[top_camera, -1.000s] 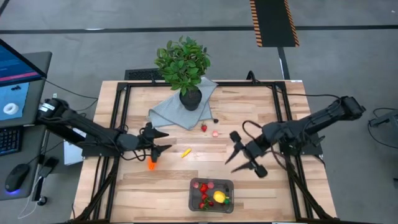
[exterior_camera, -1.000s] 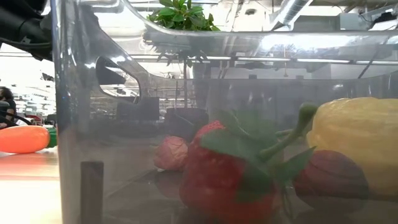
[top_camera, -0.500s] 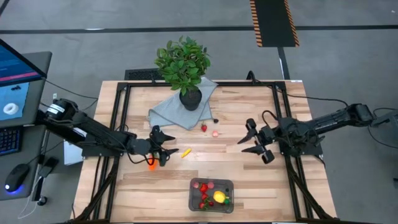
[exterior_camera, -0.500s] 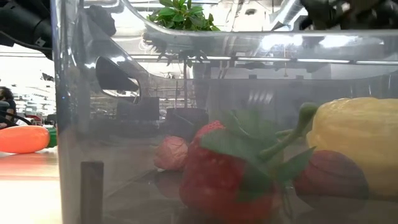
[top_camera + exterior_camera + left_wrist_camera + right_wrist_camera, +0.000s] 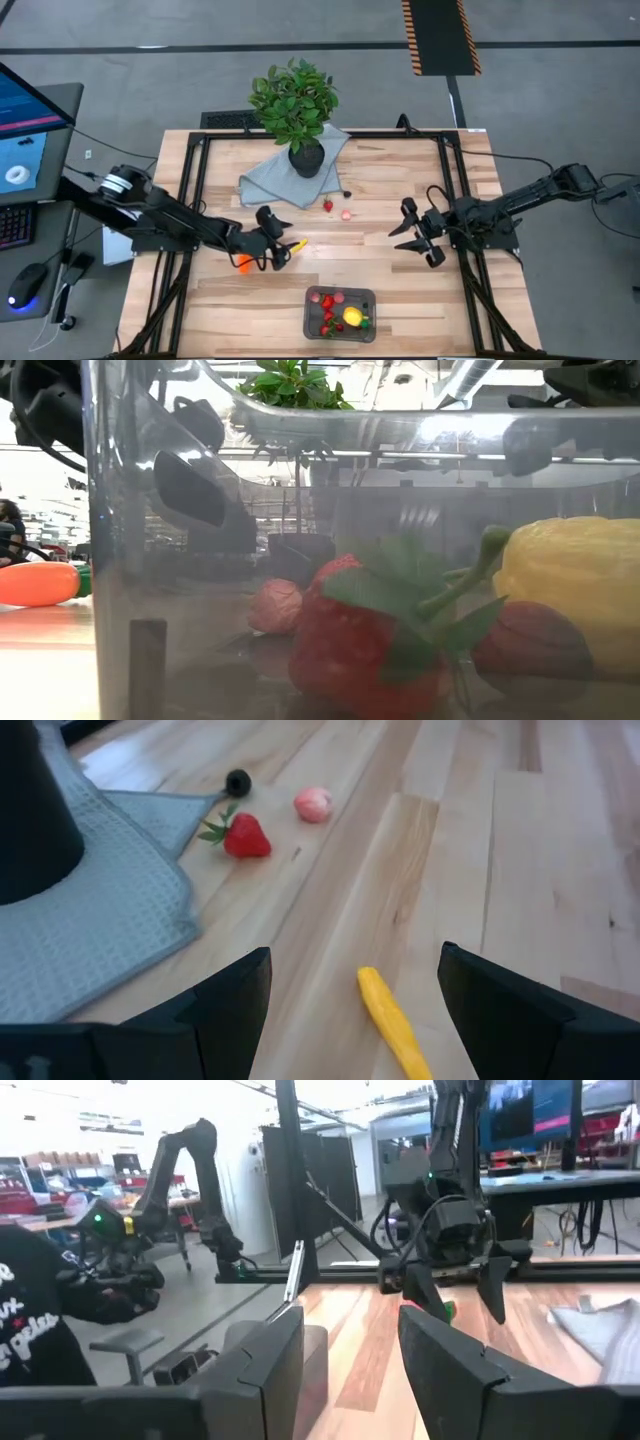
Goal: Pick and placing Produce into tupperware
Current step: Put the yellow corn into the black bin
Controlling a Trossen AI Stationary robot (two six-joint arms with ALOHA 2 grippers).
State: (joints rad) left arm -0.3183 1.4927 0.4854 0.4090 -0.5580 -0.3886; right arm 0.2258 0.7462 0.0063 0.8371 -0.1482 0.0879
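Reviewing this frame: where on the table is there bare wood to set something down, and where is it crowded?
Bare wood lies between the tub and the right gripper, and left of the tub along the near edge. It is crowded mid-table: the open left gripper over the banana, the carrot, the strawberry and the cloth.

A clear tupperware (image 5: 340, 313) sits upright, well apart from the left claw (image 5: 277, 240), holding a yellow bell pepper (image 5: 352, 317) and red strawberries (image 5: 327, 302). A yellow banana (image 5: 393, 1023) lies flat between that claw's spread fingers; an orange carrot (image 5: 244, 264) lies just beside it.
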